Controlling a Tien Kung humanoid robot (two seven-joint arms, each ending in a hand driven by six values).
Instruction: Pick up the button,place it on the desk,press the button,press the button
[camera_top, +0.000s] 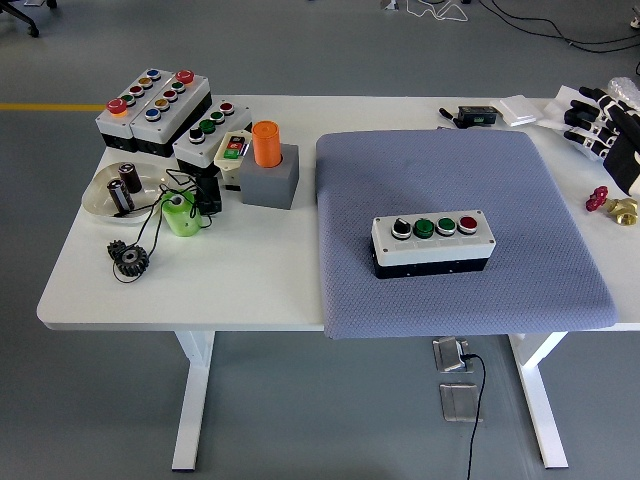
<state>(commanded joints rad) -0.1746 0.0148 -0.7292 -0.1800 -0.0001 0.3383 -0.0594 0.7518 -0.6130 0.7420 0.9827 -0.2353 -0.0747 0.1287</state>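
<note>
Button box (433, 243) with four buttons sits flat on grey mat (540, 270), near mat's middle, slightly toward near edge; nothing touching it; right hand (603, 124) at table's (250, 280) far right edge, well apart from box, fingers loosely spread, holding nothing; left hand out of view; more button boxes (152, 106) crowd far left corner; orange cylinder (265, 143) upright in grey block (270, 180) just left of mat; black gear (130, 260) toward left edge.
</note>
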